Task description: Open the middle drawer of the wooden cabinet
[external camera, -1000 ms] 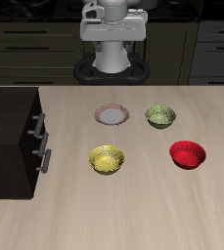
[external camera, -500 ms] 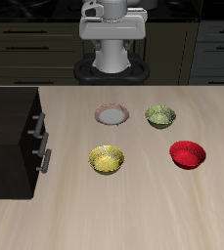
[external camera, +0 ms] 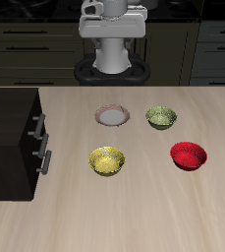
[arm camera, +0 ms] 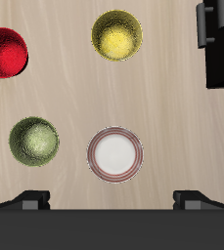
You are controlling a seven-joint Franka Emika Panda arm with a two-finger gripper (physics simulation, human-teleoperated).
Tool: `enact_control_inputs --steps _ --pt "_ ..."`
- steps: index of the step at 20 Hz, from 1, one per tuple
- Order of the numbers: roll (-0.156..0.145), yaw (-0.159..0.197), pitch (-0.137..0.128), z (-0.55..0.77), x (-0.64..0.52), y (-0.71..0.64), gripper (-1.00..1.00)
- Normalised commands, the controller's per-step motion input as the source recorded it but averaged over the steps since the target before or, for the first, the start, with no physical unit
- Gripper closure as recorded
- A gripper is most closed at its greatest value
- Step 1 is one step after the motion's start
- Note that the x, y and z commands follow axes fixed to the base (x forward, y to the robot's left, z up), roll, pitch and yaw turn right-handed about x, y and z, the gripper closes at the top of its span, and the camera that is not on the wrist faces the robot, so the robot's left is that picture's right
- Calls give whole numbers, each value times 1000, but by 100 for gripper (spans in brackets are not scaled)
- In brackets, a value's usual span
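The wooden cabinet (external camera: 10, 138) is a near-black box at the table's side edge, also in the wrist view (arm camera: 221, 54). Its front carries three grey bar handles. The middle one marks the middle drawer (external camera: 45, 157), which sits flush and shut. The drawer above has a like handle (external camera: 37, 125). A grey handle (arm camera: 203, 24) shows in the wrist view; I cannot tell whose drawer it is. My gripper (arm camera: 113, 200) hangs high near the table's back, over the white plate and far from the cabinet. It is open, fingertips (arm camera: 35, 200) wide apart, holding nothing.
Several dishes stand mid-table: a white plate with a pink rim (external camera: 113, 116), a green bowl (external camera: 161, 117), a yellow one (external camera: 107, 160) and a red one (external camera: 189, 156). The robot's base (external camera: 112, 49) stands behind the table's back edge.
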Motion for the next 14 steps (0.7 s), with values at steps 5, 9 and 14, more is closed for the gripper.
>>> enact_control_inputs --steps 5,9,14 --pt "7 -5 -9 37 26 29 -100" --pt "1 2 -1 50 -15 -7 -100" --pt "1 2 -6 61 -40 6 -100"
